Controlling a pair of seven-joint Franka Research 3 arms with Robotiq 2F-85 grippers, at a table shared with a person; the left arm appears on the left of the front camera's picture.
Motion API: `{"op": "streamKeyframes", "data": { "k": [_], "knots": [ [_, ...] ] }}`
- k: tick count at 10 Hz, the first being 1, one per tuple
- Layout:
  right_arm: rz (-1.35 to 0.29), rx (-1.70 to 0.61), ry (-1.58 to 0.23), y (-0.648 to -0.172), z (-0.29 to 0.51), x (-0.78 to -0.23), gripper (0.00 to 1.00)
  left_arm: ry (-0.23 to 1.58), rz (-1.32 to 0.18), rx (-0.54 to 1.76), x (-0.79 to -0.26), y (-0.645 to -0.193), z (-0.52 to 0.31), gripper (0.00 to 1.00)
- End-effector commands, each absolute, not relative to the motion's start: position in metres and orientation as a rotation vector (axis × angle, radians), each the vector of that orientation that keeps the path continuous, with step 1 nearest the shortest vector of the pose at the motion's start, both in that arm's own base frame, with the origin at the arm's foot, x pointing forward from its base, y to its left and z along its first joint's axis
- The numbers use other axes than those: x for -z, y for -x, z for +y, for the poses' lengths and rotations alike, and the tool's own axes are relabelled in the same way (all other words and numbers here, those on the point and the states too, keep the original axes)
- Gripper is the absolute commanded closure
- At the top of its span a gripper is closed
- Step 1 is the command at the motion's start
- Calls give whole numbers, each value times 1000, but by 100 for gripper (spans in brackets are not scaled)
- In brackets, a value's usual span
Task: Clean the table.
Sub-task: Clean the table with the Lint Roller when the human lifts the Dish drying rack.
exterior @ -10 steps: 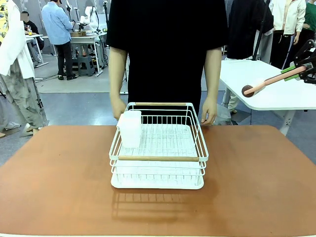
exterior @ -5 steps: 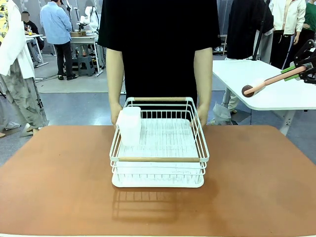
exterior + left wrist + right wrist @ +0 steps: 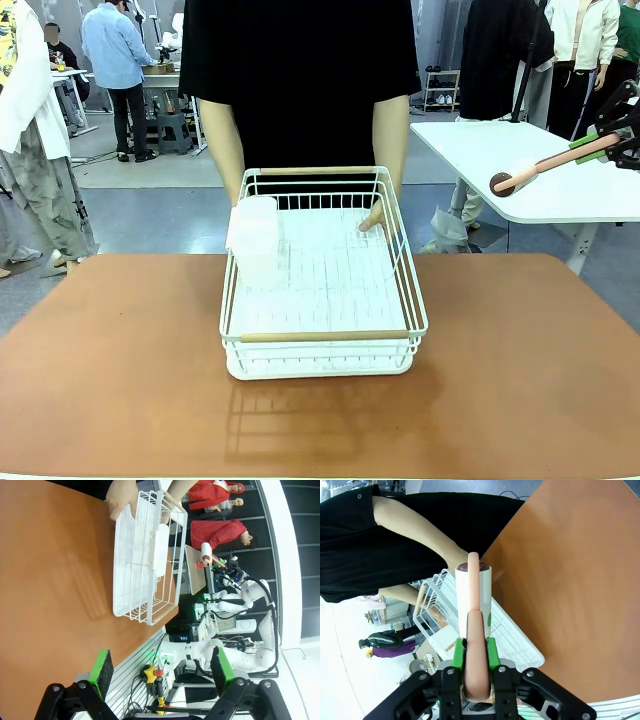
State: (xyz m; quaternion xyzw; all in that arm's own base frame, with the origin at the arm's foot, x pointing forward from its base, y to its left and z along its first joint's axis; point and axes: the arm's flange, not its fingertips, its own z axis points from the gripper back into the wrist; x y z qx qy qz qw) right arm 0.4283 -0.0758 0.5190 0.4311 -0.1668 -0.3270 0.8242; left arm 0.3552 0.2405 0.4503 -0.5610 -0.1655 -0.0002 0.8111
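The right gripper (image 3: 475, 649) clamps one lint roller (image 3: 474, 592) up in the air, the table (image 3: 120, 380) lying below and leftward; the left gripper (image 3: 161, 666) gapes empty (by the table's near edge). One wire rack (image 3: 320, 300) stands mid-table.

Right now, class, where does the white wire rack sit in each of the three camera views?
Front view: white wire rack at centre of the table, a person's hand at its far end.
Left wrist view: rack at upper middle, turned sideways.
Right wrist view: rack at lower centre, behind the lint roller in the right gripper.
Shared landmark: the reddish-brown table under it.
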Motion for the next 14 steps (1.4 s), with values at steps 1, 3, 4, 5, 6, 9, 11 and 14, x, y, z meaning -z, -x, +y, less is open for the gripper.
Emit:
{"op": "streamKeyframes", "data": {
  "k": [1, 3, 4, 5, 6, 9, 11, 14],
  "knots": [
    [-357, 693, -917, -429, -76, -520, 100, 1209, -358, 8, -450, -351, 242, 0],
    [-357, 693, -917, -429, -76, -520, 100, 1209, -358, 8, -450, -351, 242, 0],
    [-355, 695, -917, -428, -76, -519, 78, 1209, -358, 8, -450, -351, 242, 0],
    [-357, 649, -891, -434, -77, -531, 78, 1209, -358, 8, -450, -351, 242, 0],
    [-320, 567, -829, -440, -79, -541, 78, 1209, -358, 8, -450, -351, 242, 0],
    [-189, 202, -513, -505, -79, -547, 78, 1209, -358, 8, -450, -351, 242, 0],
    [-75, -33, -515, -531, -66, -531, 78, 1209, -358, 8, -450, -351, 242, 0],
    [-28, -75, -527, -544, -62, -513, 78, 1209, -358, 8, -450, -351, 242, 0]
  ]
}}
